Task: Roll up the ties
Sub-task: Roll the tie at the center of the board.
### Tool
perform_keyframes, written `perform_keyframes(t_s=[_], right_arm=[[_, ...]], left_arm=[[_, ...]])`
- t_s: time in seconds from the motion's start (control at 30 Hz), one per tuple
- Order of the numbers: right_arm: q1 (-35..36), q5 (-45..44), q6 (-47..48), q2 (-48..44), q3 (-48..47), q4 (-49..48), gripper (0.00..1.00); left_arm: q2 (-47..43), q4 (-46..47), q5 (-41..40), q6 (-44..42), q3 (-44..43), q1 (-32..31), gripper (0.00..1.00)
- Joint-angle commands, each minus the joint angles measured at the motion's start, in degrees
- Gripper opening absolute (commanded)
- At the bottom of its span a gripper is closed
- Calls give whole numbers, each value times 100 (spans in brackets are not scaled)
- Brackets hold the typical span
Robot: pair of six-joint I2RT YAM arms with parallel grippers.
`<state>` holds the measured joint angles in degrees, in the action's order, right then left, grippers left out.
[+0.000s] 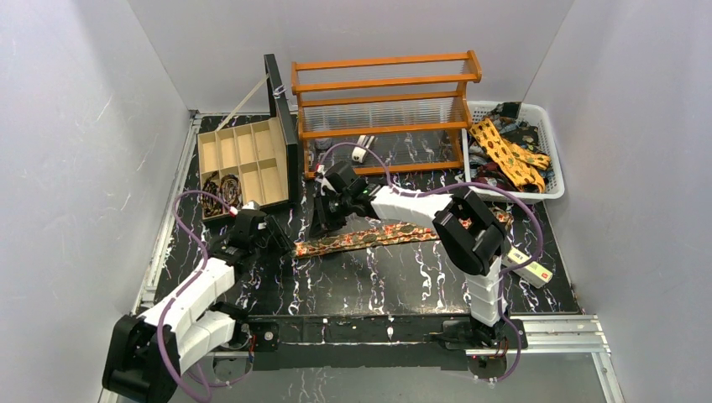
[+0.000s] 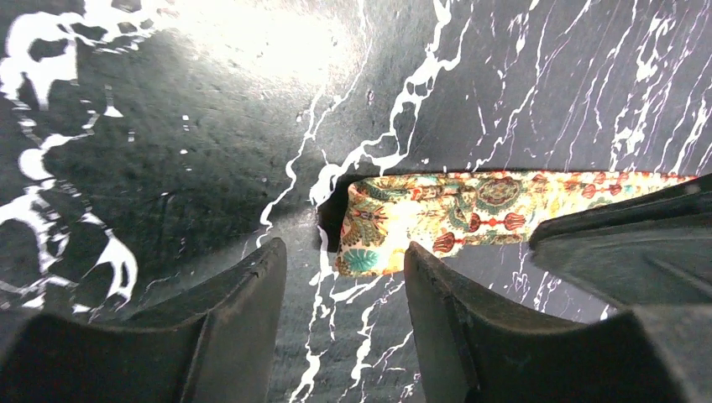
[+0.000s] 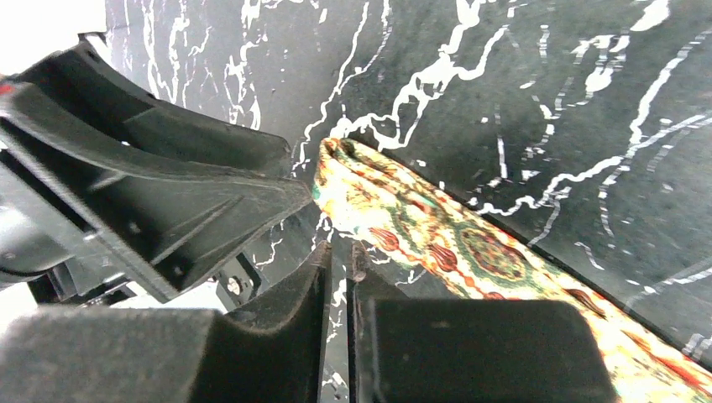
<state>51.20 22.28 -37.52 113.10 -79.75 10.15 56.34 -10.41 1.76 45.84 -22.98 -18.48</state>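
Observation:
A brown-red tie with gold-green motifs (image 1: 395, 233) lies flat across the middle of the black marbled table. My left gripper (image 1: 277, 241) is open at the tie's left end. In the left wrist view that end (image 2: 395, 222) lies just beyond and between the open fingers (image 2: 252, 294) of the gripper (image 2: 344, 260). My right gripper (image 1: 323, 225) is low over the same end. In the right wrist view it (image 3: 340, 249) is shut with nothing between its fingers, just short of the tie end (image 3: 369, 197). Rolled ties (image 1: 222, 190) sit in a compartment box.
An open wooden compartment box (image 1: 252, 138) stands at the back left. An orange wooden rack (image 1: 386, 84) is behind centre. A white basket (image 1: 550, 147) at the back right holds several ties, one yellow (image 1: 508, 155). A small white-and-red box (image 1: 529, 269) lies by the right arm.

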Motion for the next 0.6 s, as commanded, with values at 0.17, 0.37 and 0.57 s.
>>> perform_keyframes(t_s=[0.17,0.37,0.57], right_arm=[[298,355,-303,463,-374,-550,17],[307,-42,-262,807,-375,-330,17],[298,-132,-116,1008,-518,82,17]], left_arm=[[-751,-1739,-1139,14,-627,30,55],[-811,-1574,-873,-114,-584,31,59],[-695,-1368,-525,-250,-504,37,61]])
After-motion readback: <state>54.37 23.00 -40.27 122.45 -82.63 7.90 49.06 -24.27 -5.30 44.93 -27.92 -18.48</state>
